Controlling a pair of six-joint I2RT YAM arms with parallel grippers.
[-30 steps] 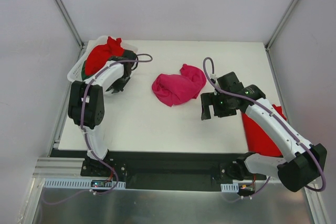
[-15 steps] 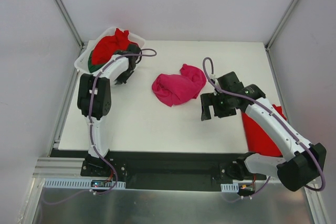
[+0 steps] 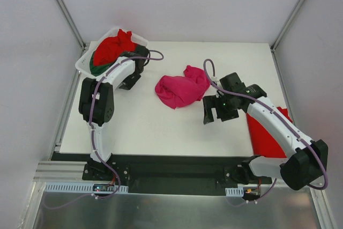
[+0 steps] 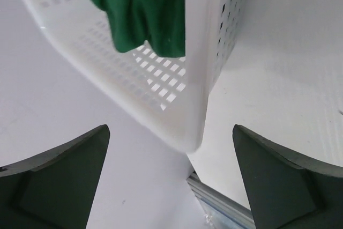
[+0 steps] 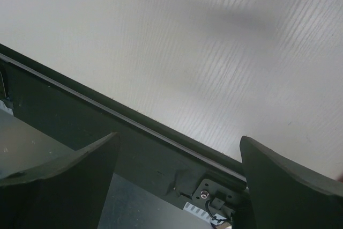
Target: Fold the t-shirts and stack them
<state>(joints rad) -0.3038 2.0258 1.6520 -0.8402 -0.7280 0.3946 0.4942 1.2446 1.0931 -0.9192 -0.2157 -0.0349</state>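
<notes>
At the upper left of the top view, the white basket (image 3: 81, 64) has been shifted up and to the right compared with a second ago, and it is now seated at the table's (image 3: 161, 127) corner. The left gripper (image 3: 130, 80) beside it has been let go. In the left wrist view its fingers are spread wide on either side of the basket's corner, and nothing is touched or held. The basket is therefore judged to have been released, with its load not yet taken out.

Inside the basket, a crumpled red t-shirt (image 3: 112, 46) is heaped on top. A dark green t-shirt (image 3: 96, 69) is tucked beneath it, and its folds are seen hanging against the lattice wall in the wrist view.

At the centre of the frame, the magenta t-shirt (image 3: 182, 88) is left as a loose, bunched mound on the table. It is unfolded and apart from both grippers, so it is judged the likeliest piece to be spread and folded.

Just right of it, the right gripper (image 3: 213, 116) has been eased slightly toward the lower left. Its jaws are held wide and empty, and only bare table and the near edge are shown in its wrist view.

At the right edge, a second red t-shirt (image 3: 265, 132) is laid flat, partly covered by the right arm. Whether it is fully folded cannot be told.
</notes>
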